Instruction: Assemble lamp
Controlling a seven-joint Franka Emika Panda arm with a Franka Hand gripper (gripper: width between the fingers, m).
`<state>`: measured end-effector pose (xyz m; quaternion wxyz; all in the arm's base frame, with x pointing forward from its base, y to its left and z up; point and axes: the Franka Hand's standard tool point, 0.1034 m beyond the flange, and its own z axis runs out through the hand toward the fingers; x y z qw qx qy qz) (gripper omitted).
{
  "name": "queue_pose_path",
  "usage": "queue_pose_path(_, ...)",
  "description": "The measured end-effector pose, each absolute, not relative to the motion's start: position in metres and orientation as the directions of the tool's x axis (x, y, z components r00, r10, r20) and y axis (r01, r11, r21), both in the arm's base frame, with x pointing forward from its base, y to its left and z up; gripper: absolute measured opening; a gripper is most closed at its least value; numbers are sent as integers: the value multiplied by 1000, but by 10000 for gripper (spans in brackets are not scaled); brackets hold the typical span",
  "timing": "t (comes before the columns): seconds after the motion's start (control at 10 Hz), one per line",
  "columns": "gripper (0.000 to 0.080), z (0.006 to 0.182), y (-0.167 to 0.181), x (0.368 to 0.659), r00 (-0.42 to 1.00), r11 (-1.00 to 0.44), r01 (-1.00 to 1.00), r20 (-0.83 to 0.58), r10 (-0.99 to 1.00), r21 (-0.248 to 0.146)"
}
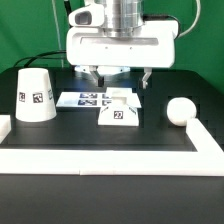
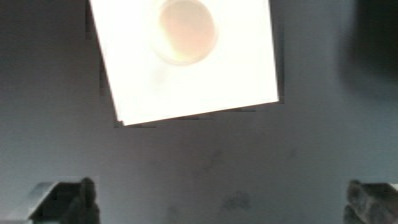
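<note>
The blocky white lamp base [image 1: 119, 110] sits mid-table with a tag on its front face. In the wrist view it shows as a white block [image 2: 187, 55] with a round hole in it. The ball-shaped bulb [image 1: 179, 110] lies at the exterior view's right. The cone shade [image 1: 35, 96] stands at the exterior view's left. My gripper [image 1: 118, 78] hangs above and just in front of the base, open and empty. Its fingertips [image 2: 63, 200] stand wide apart over bare table.
The marker board [image 1: 88, 98] lies flat behind the base. A white raised border [image 1: 100, 161] runs along the table's front and both sides. A green wall stands behind.
</note>
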<state>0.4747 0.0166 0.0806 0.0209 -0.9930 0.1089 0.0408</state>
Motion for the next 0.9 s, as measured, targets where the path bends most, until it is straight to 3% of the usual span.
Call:
queue_pose_path(0.4,700,72,22,445,984,-985,-170,-52,-168,-33)
queue_pose_path(0.9,700,62,17,436,991,-992,-123,-54,-121,-33)
